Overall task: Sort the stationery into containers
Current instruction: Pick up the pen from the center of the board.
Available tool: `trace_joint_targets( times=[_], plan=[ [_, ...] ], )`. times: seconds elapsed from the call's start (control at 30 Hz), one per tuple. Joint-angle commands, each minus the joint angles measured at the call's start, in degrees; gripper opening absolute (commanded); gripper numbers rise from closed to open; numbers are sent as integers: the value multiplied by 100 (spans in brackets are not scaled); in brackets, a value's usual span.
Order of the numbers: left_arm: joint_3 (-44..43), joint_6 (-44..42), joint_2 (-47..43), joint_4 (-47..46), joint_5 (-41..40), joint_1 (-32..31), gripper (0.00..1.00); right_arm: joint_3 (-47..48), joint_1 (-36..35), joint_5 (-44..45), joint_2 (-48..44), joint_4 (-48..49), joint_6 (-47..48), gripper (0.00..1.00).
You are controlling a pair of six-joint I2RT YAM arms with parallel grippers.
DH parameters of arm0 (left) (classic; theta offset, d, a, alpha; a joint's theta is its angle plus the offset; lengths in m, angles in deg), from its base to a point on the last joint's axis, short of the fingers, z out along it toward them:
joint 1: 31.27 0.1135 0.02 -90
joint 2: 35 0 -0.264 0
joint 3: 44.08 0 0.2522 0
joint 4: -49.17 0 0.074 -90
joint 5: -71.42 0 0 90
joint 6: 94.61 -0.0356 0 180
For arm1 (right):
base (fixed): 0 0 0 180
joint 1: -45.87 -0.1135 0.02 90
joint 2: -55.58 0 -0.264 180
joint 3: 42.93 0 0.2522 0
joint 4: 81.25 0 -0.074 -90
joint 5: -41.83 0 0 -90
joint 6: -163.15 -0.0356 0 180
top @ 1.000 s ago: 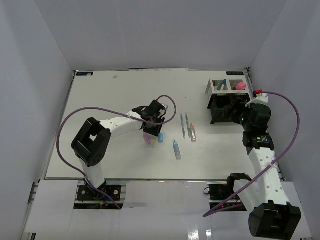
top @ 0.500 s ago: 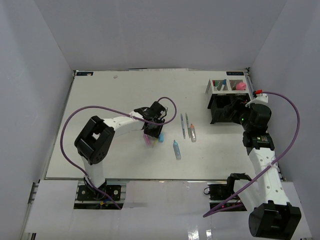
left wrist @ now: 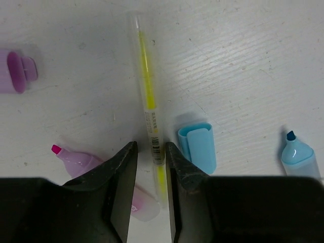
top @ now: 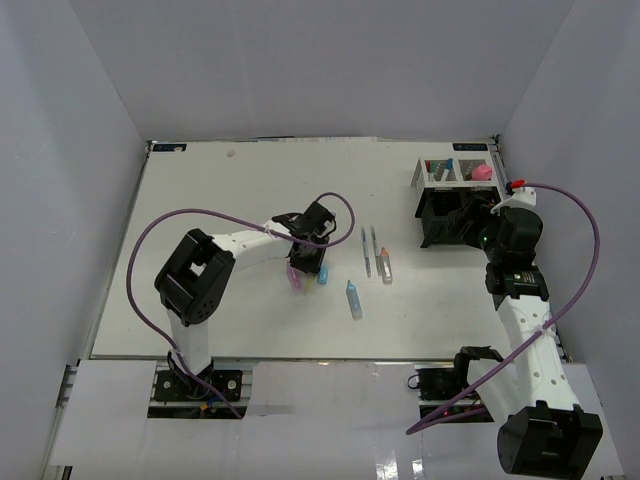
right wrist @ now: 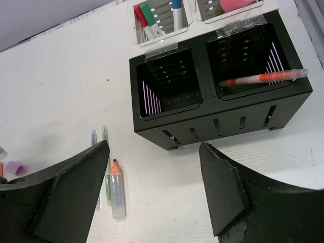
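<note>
A: White table (top: 200,200), grey walls round it. L side?
B: L gripper (left wrist: 151,152) is down at the table, jaws narrow, straddling the yellow pen (left wrist: 146,81). A sliver of table shows betw. pen and one finger, so no pinch yet. Blue cap (left wrist: 198,144) is just beside it, right of centre. Pink marker (left wrist: 81,161) is lower left, purple cap (left wrist: 17,71) at the upper left edge.
A: Vs 1 s ago?
B: Top view: gripper at the same spot over the cluster, but the arm's elbow has shifted right w/ the purple cable (top: 200,215).
A: R side?
B: R gripper (right wrist: 153,147) is spread wide, empty, near the black organizer (right wrist: 223,116), unchanged. An orange pen (right wrist: 263,77) lies across its right compartment. The white mesh bin (right wrist: 135,30) at top holds red, green and blue-capped pens (right wrist: 151,15).
</note>
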Motion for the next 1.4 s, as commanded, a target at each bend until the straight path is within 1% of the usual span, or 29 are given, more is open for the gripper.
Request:
trace_joint_targets(
  times=[0.0,0.03,0.1,0.13,0.33,0.43,0.53,0.63,0.67,0.77,0.8,0.83,0.87,0.93,0.97,1.03,1.07,1.1,1.27,1.37],
  plan=[
    [-190,67,73,7,-155,16,39,-55,16,-47,-81,261,-24,78],
    [-199,75,73,16,-146,25,36,-72,16,-55,-90,270,-24,78],
    [-225,75,82,7,-164,16,32,-73,16,-116,-90,287,-33,78],
    [-260,67,82,7,-181,16,28,-81,16,-134,-99,296,-24,78],
    [-453,-56,29,-2,-287,25,21,-116,16,-363,-160,366,-6,78],
    [-646,-170,-32,7,-340,25,18,-152,7,-626,-178,489,20,78],
    [-840,-355,-190,-63,-366,16,16,-160,-19,-1021,-178,621,3,78],
    [-902,-670,-479,-300,-217,16,14,-82,-63,-1574,-108,700,-85,79],
    [-885,-767,-576,-501,-130,25,14,-47,-80,-1915,-73,805,-138,79],
    [-622,-1214,-1040,-870,301,16,13,94,-177,-2479,147,1024,-426,80],
    [-403,-1312,-1173,-1124,450,16,13,121,-256,-2751,278,1104,-515,81],
    [-262,-1383,-1305,-1266,460,16,13,182,-291,-2849,357,1183,-594,81],
    [-104,-1558,-1446,-1607,695,25,13,208,-370,-3007,419,1332,-717,81],
    [334,-1734,-1885,-1916,986,16,12,392,-660,-3070,691,1386,-779,82],
    [468,-1796,-2026,-2187,1083,8,12,472,-896,-3061,779,1377,-788,82],
    [792,-1946,-2395,-2409,1346,-1,12,708,-1186,-3017,1043,1360,-788,82],
    [890,-2094,-2492,-2566,1417,-19,12,771,-1484,-2913,1105,1377,-806,82],
    [961,-2252,-2641,-2620,1479,-36,12,841,-1626,-2851,1227,1464,-858,82],
    [1391,-2499,-2967,-2893,1716,-98,12,1271,-2382,-2675,1789,1667,-1052,81],
    [1462,-2702,-3073,-2884,1647,-133,12,1421,-2663,-2543,2053,1694,-1087,81]
  ],
)
